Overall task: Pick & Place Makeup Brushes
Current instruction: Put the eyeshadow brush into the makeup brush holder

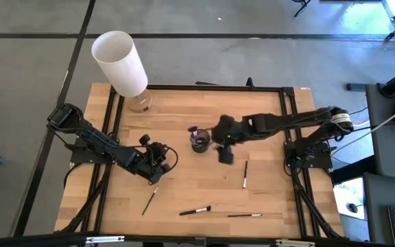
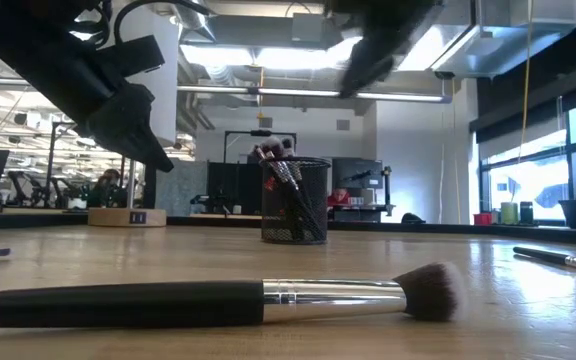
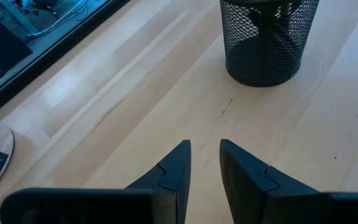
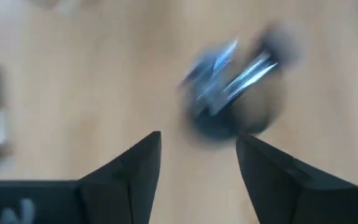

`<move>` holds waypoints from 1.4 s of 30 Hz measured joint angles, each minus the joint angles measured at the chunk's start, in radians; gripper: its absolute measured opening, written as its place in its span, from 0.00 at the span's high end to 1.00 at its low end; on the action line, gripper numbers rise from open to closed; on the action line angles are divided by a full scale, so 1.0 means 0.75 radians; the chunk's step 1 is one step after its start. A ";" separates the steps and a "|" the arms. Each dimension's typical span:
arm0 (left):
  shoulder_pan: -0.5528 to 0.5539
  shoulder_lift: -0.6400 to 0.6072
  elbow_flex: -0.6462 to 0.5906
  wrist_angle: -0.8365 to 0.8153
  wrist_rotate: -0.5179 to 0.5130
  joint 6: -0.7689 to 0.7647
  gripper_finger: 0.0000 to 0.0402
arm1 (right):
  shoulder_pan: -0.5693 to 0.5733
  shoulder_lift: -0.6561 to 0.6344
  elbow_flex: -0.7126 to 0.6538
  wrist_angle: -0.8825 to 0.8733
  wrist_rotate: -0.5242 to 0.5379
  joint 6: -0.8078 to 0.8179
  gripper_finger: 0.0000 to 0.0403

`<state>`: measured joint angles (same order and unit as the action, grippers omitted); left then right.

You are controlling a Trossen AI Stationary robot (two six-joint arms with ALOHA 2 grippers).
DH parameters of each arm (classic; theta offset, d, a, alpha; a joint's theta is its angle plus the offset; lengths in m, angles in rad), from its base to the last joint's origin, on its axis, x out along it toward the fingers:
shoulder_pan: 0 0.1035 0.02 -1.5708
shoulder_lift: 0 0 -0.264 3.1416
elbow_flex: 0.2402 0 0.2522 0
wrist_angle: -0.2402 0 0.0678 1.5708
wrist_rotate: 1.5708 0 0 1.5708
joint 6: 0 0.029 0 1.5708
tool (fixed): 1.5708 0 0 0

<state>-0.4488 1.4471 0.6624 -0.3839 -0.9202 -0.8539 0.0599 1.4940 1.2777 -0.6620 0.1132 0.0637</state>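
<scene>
On worktop (image 1: 184,110), front half: 4 loose makeup brushes (image 1: 195,210), thin sticks, dark handles w/ metal ferrules, fluffy dark tips; more stand in mesh cup (image 1: 199,141) at centre. Right end effector (image 1: 225,154) just beside cup, fingers apart, empty. Left end effector (image 1: 160,165) near cup's other side, fingers slightly apart, empty; nearest brush just below it.

Right tool (image 4: 197,149) fingers spread; left tool (image 3: 205,158) fingers narrowly parted.
</scene>
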 joint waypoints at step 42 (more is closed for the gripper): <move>0.028 0.001 0.000 0.015 0.005 -0.021 0.80 | 0.552 0.330 -0.389 -0.032 -0.279 -0.633 0.72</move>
<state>-0.4274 1.4475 0.6624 -0.3725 -0.9164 -0.8695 0.4740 1.7412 0.9860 -0.6861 -0.0964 -0.4112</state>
